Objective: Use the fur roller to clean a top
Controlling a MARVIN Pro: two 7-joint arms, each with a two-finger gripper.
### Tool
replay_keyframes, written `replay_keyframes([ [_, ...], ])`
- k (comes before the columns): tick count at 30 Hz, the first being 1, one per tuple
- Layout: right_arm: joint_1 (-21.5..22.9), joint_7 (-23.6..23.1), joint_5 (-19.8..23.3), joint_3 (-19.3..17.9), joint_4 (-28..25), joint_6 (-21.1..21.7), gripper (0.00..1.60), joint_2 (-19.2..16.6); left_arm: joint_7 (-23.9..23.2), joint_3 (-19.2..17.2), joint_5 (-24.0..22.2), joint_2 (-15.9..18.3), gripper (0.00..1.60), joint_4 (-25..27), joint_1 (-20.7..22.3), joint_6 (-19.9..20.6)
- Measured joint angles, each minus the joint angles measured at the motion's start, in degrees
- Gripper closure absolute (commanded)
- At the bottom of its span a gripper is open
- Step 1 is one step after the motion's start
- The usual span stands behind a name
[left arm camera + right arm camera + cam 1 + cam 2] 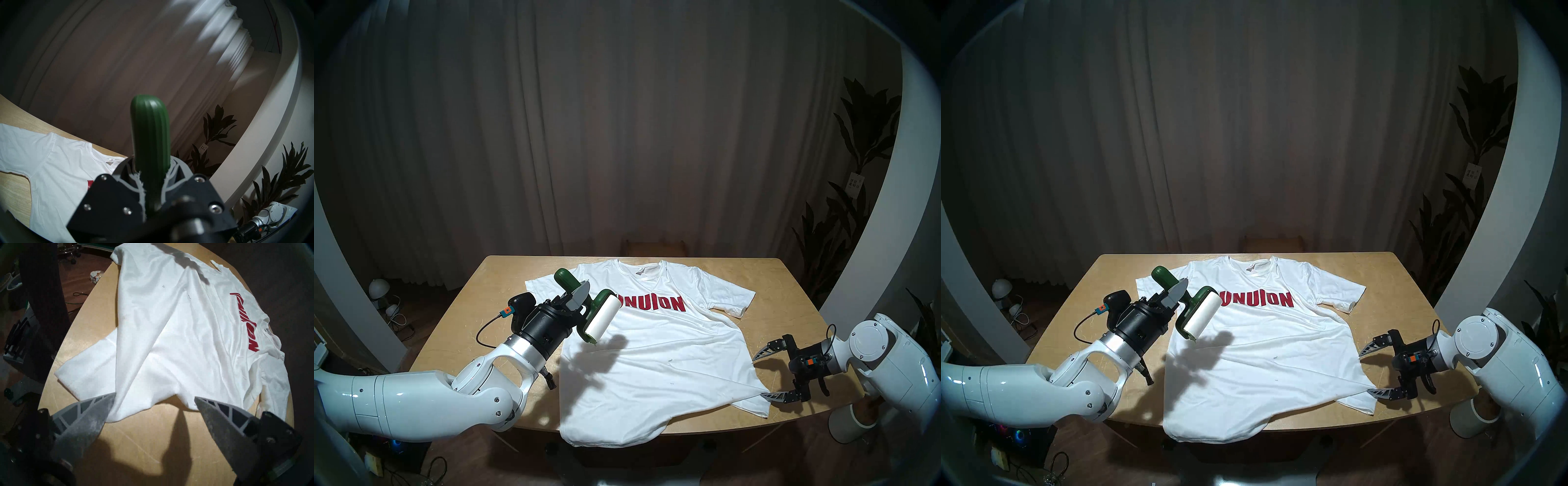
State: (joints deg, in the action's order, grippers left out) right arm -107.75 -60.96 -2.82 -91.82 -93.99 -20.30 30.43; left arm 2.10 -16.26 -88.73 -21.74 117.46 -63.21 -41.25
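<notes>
The white T-shirt (656, 346) with red "UNUION" lettering lies spread on the wooden table (782, 288), its hem hanging over the front edge. My left gripper (577, 298) is shut on the dark green handle of the fur roller (597, 317) and holds it in the air above the shirt's left chest side, white roll toward the shirt. The handle (150, 152) fills the left wrist view between the fingers. My right gripper (763, 373) is open at the shirt's right hem corner, its near finger (95, 412) touching the cloth (169, 338).
Small dark specks (670, 359) lie on the shirt's lower front. A white cylinder (853, 422) stands on the floor by the table's right front corner. Plants (857, 203) stand at the right, a curtain behind, cables and lamps (380, 288) on the floor at the left.
</notes>
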Motion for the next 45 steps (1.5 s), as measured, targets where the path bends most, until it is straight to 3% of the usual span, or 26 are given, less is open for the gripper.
replay_keyframes([
  [10, -0.8, 2.0, 0.7, -0.8, -1.0, 1.9, 0.00, 1.5, -0.1, 0.0, -0.3, 0.0, 1.60, -0.3, 0.1, 0.7],
  [23, 4.6, 4.9, 6.1, -0.8, -1.7, 7.8, 0.00, 6.4, 4.7, -0.2, -0.2, -1.9, 1.60, 0.4, 1.5, 6.2],
  [31, 6.3, 3.4, 7.1, -1.6, -1.5, 8.8, 0.00, 5.6, 8.3, 0.0, 2.2, -4.3, 1.60, 1.4, 2.3, 8.7],
  [45, -2.3, -4.5, 7.9, -10.6, -2.1, 8.0, 0.00, 1.0, 14.4, -0.1, 3.3, -7.9, 1.60, 1.6, 2.6, 9.7],
])
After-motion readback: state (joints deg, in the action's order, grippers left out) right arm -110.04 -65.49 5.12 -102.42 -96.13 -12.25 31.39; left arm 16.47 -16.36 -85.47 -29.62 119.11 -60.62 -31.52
